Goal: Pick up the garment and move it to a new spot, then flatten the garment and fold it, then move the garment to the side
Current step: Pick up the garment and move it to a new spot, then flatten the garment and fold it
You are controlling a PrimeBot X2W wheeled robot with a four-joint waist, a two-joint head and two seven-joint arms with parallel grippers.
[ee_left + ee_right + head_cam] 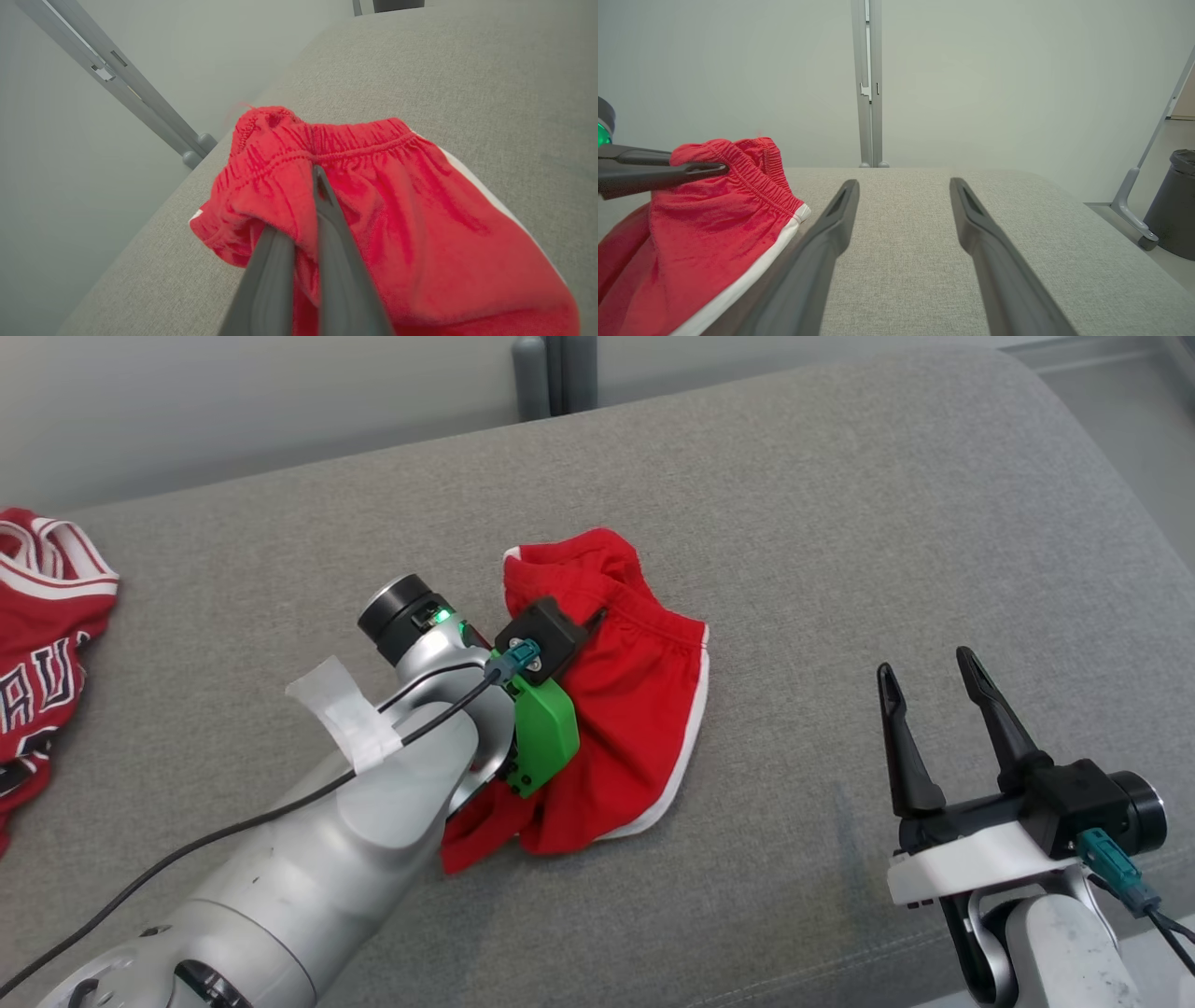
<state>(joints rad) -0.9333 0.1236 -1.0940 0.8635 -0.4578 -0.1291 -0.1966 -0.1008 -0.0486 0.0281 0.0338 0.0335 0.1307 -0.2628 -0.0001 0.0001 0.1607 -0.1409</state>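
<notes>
Red garments counted: two. Jersey (37, 644), red with white trim and lettering, lay at the far left of the grey cushion (840, 504), cut off by the left frame edge. Shorts (635, 709), red with a white side stripe and hem, lay crumpled about the middle of the cushion, well apart from the jersey.

Pincers counted: two. Left pincer (317, 182) was closed tight on the shorts, its two fingers pressed together with a fold of red cloth just below the elastic waistband pinched between them. The waistband end stood bunched up at the grip; the rest of the shorts rested on the cushion, partly under the left forearm.

Right pincer (924, 665) was spread wide and held nothing, fingers pointing away from the robot, near the cushion's front right. It was apart from the shorts, with a strip of bare fabric between the white hem and its nearer finger.

Edges and room: far cushion edge ran behind the shorts with bare grey between; the right end curved off in a rounded corner. Widest bare stretch lay to the right of the shorts and beyond the right pincer. Bare fabric also separated jersey and shorts.

Off the cushion: one grey post (868, 84) against the pale wall, one dark bin (1174, 205) on the floor at far right.
</notes>
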